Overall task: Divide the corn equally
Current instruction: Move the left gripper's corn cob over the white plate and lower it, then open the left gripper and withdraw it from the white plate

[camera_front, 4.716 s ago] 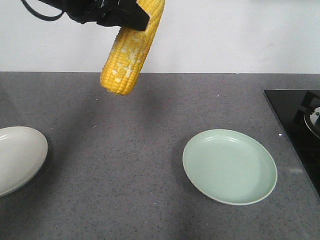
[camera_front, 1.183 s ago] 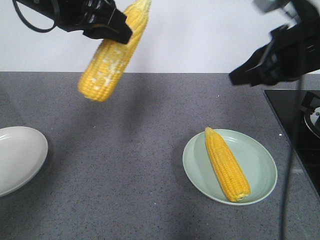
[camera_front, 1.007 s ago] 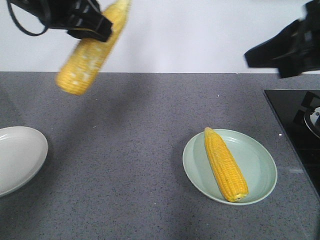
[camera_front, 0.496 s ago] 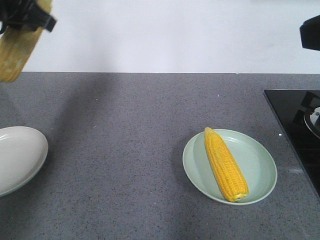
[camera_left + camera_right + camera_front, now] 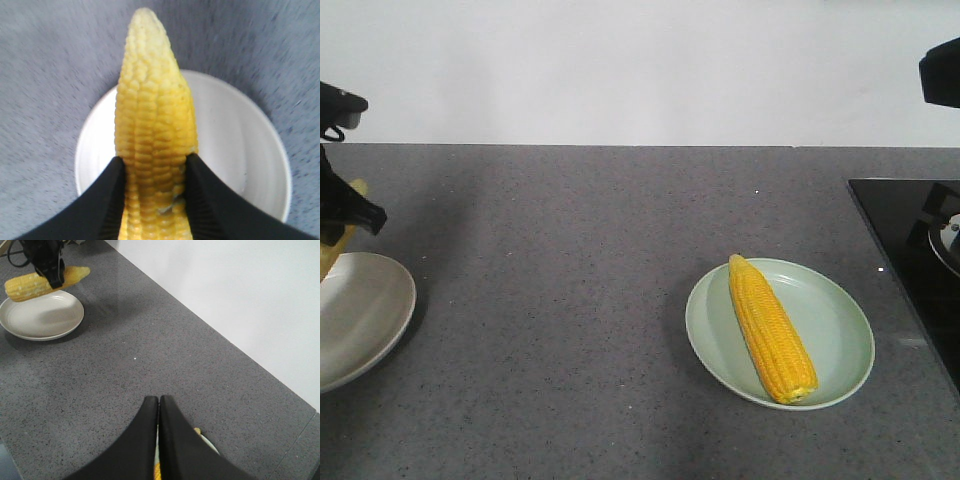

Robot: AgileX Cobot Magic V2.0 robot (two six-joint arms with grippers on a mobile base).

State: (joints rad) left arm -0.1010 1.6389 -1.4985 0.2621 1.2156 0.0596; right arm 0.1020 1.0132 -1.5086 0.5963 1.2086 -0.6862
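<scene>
One corn cob (image 5: 155, 115) sits between the black fingers of my left gripper (image 5: 154, 165), which is shut on it, tip pointing away, just above the white plate (image 5: 240, 140). In the front view this gripper (image 5: 342, 232) is at the far left edge, and only a sliver of its corn (image 5: 330, 255) shows over the white plate (image 5: 365, 310). A second corn cob (image 5: 770, 330) lies diagonally on the light green plate (image 5: 840, 300). My right gripper (image 5: 158, 399) is shut and holds nothing, high above that plate; only a dark part of it (image 5: 940, 72) shows at the front view's top right.
A black stove top (image 5: 910, 240) with a burner fills the right edge of the grey counter (image 5: 570, 300). A white wall stands behind the counter. The right wrist view shows the left gripper (image 5: 47, 260) holding its cob (image 5: 30, 285) over the white plate (image 5: 42, 320).
My left gripper has carried its corn left and down, from high over the counter to just above the white plate. The right gripper has pulled away to the right from the cob on the green plate.
</scene>
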